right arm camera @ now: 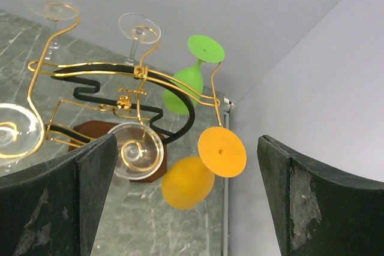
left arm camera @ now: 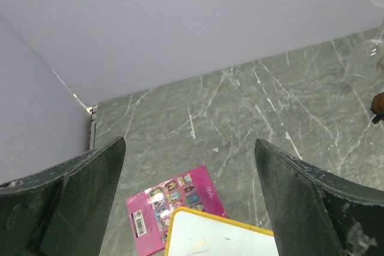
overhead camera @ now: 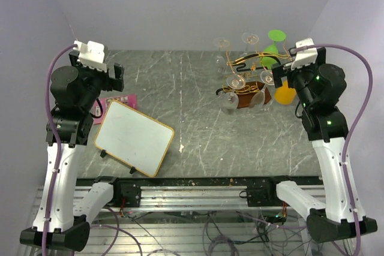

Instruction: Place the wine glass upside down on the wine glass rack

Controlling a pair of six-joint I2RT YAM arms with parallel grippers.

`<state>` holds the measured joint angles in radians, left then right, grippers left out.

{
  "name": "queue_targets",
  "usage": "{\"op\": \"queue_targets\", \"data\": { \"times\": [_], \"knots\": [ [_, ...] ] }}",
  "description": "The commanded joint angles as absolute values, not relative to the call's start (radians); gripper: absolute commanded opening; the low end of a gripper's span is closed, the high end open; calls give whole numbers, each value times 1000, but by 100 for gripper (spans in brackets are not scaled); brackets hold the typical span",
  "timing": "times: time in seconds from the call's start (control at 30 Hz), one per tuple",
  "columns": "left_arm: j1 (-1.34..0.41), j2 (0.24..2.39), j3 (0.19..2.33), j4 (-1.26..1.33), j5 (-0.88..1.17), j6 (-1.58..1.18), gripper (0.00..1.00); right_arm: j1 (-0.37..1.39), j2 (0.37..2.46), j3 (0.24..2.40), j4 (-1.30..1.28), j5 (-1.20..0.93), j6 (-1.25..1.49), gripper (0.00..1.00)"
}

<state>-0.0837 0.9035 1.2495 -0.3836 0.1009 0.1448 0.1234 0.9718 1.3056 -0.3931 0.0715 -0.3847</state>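
Observation:
The wine glass rack [overhead camera: 249, 67] [right arm camera: 135, 82], gold and black wire on a reddish-brown base, stands at the far right of the table. An orange wine glass [overhead camera: 284, 94] [right arm camera: 222, 151] hangs upside down from the rack's rightmost gold hook, tilted, its bowl slightly blurred. My right gripper [overhead camera: 277, 75] [right arm camera: 186, 142] is open just in front of this glass and apart from it, with nothing between its fingers. My left gripper [overhead camera: 114, 76] [left arm camera: 190, 145] is open and empty above the table's left side.
A green glass [overhead camera: 273, 43] [right arm camera: 192, 79] and several clear glasses [right arm camera: 141, 148] also hang on the rack. A yellow-framed whiteboard [overhead camera: 133, 137] [left arm camera: 216, 238] lies at the near left, overlapping a pink card [overhead camera: 114, 101] [left arm camera: 168, 208]. The back wall [right arm camera: 324, 88] is close behind the rack.

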Motion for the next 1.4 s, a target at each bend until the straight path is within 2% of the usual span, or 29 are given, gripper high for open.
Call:
{"op": "queue_targets", "data": {
  "times": [0.0, 0.3, 1.37],
  "knots": [
    [-72, 875, 1230, -424, 69, 134, 99, 92, 915, 1265, -458, 9, -394, 100],
    [-56, 823, 1183, -423, 57, 107, 99, -23, 879, 1265, -460, -76, -293, 100],
    [-40, 772, 1133, -436, 84, 87, 99, -92, 806, 1178, -469, -142, -239, 100]
  ]
}}
